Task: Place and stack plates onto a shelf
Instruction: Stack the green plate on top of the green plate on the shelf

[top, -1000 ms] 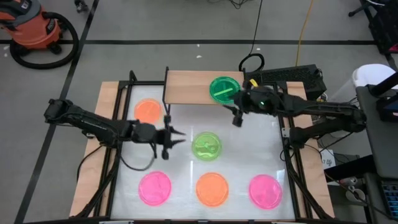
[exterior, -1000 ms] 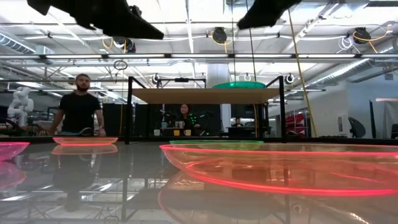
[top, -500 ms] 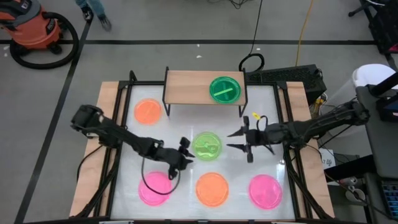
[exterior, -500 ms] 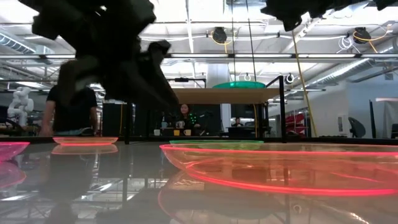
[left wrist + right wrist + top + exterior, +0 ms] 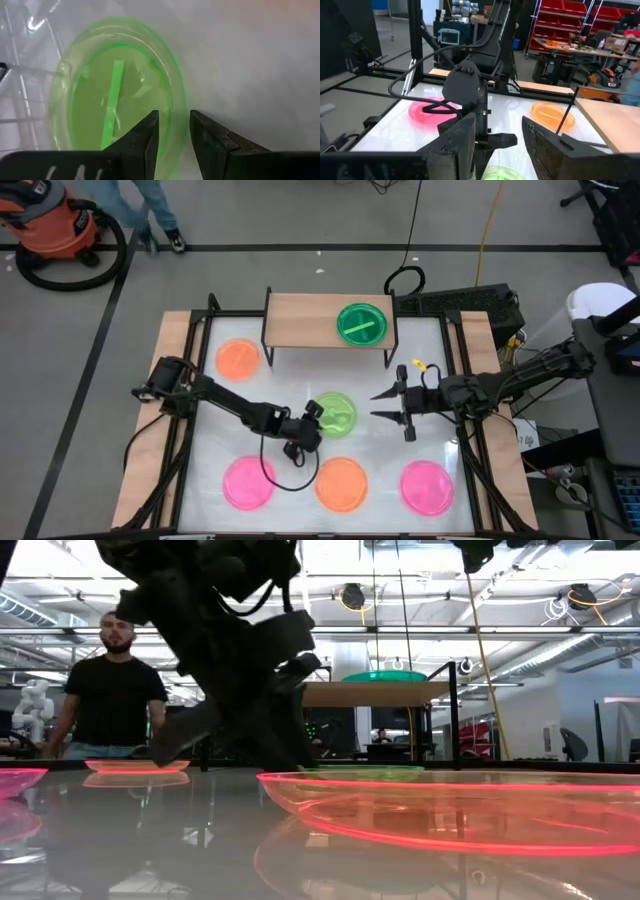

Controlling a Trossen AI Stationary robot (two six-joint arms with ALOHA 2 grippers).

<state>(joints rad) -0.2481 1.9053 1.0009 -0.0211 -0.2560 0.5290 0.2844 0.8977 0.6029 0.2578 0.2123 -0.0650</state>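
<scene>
A green plate [image 5: 340, 418] lies flat on the white table in the middle; in the left wrist view this green plate [image 5: 110, 90] fills much of the frame's left half. My left gripper [image 5: 316, 416] is low at its left rim, open, one finger over the plate's inside and one outside the rim [image 5: 181, 107]; my left gripper [image 5: 174, 131] shows a gap to it. My right gripper [image 5: 380, 405] hovers open to the plate's right, pointing left. The wooden shelf [image 5: 300, 320] at the far side carries another green plate [image 5: 360, 323].
An orange plate [image 5: 238, 358] lies far left. Along the near edge lie a pink plate [image 5: 248, 483], an orange plate [image 5: 341, 483] and a pink plate [image 5: 427, 486]. The shelf's left half is bare wood. A person [image 5: 115, 690] stands beyond the table.
My left gripper has travelled right and toward the near edge, then come down at the middle green plate's left rim. My right gripper has drawn back from the shelf toward the near edge and turned to face left beside that plate. No plate has moved.
</scene>
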